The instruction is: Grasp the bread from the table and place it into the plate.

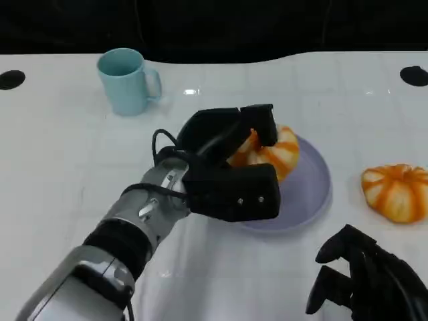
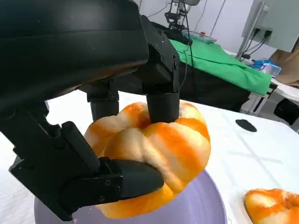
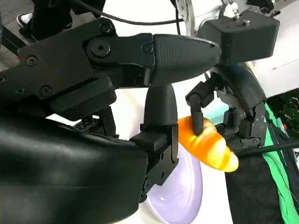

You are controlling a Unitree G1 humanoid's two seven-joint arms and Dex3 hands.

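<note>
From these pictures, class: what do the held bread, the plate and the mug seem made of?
Bread: soft and matte, perhaps foam; it seems to dent under the left hand. Plate: smooth lilac, faint sheen, likely plastic. Mug: pale blue, matte, plastic or ceramic.

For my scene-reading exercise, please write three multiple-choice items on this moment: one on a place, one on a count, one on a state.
1. Where does the mug stand?
A. on the plate
B. on the table beyond the plate
C. in the right hand

2. How many breads show?
A. one
B. two
C. four

3. What is the left hand doing?
A. holding a bread over the plate
B. resting open
C. gripping the mug

Answers: 1 B, it stands far from the robot; 2 B, a second bread lies beside the plate; 3 A, fingers clasp it.
</note>
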